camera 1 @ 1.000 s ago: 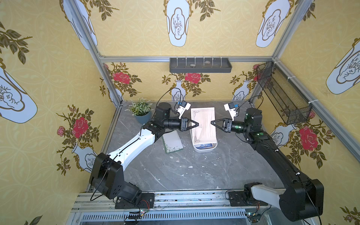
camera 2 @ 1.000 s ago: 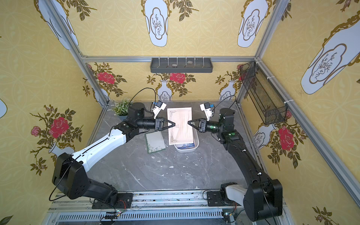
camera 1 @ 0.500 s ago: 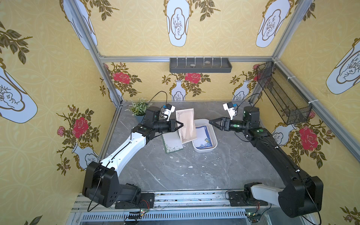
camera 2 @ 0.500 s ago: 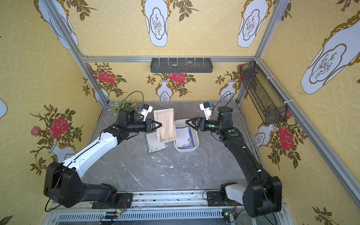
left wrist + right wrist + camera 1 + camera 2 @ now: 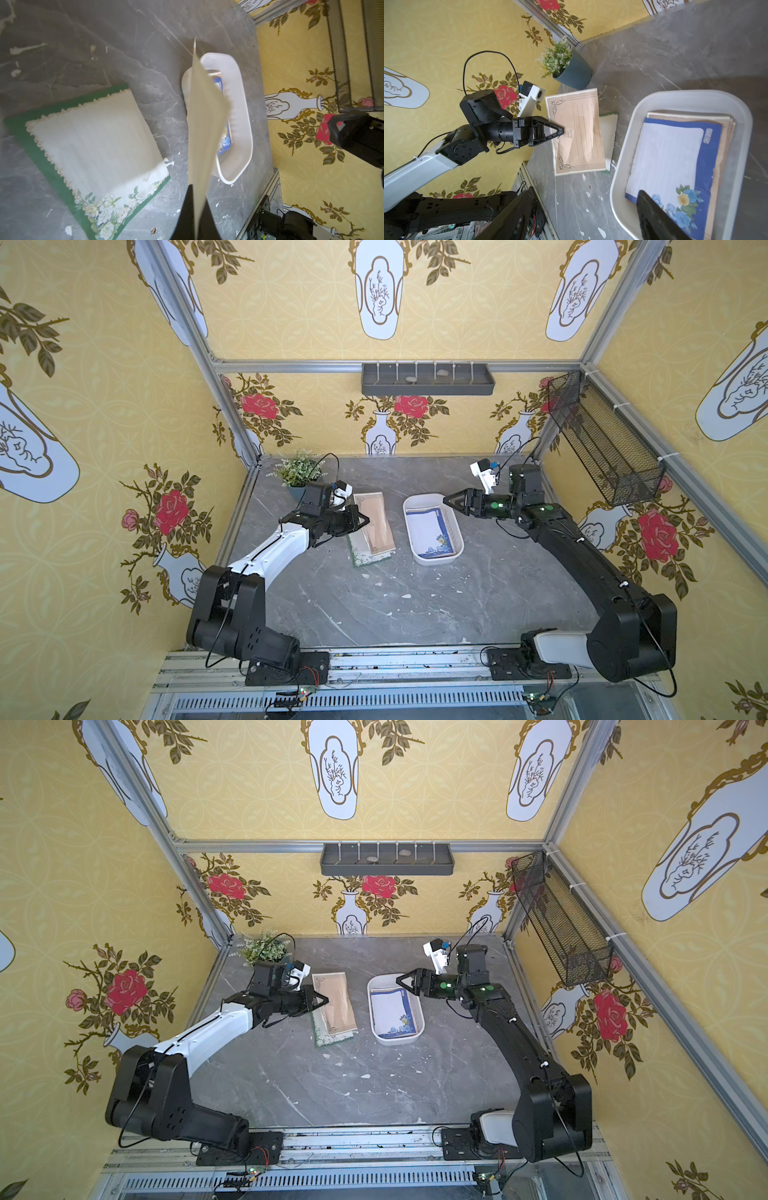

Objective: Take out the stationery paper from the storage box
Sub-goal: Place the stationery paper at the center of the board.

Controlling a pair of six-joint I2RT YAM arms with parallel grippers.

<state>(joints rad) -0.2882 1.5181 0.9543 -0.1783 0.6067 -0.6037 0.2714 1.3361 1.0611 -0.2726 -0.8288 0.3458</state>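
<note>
Stationery paper (image 5: pixel 430 531): we judge it light, thin and floppy, best pinched at an edge. One tan sheet (image 5: pixel 579 133) hangs clamped in the left end effector (image 5: pixel 563 133), left of the storage box (image 5: pixel 623 162). The blue-bordered sheet (image 5: pixel 668 158) and others lie inside. Right end effector (image 5: pixel 446 501) gapes empty.

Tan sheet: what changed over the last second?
The right gripper let go of the tan sheet and stands open by the storage box. The left gripper, shut on it, carried it left, above the green-bordered sheet. Box, green-bordered sheet and boxed blue-bordered sheet stayed put.
</note>
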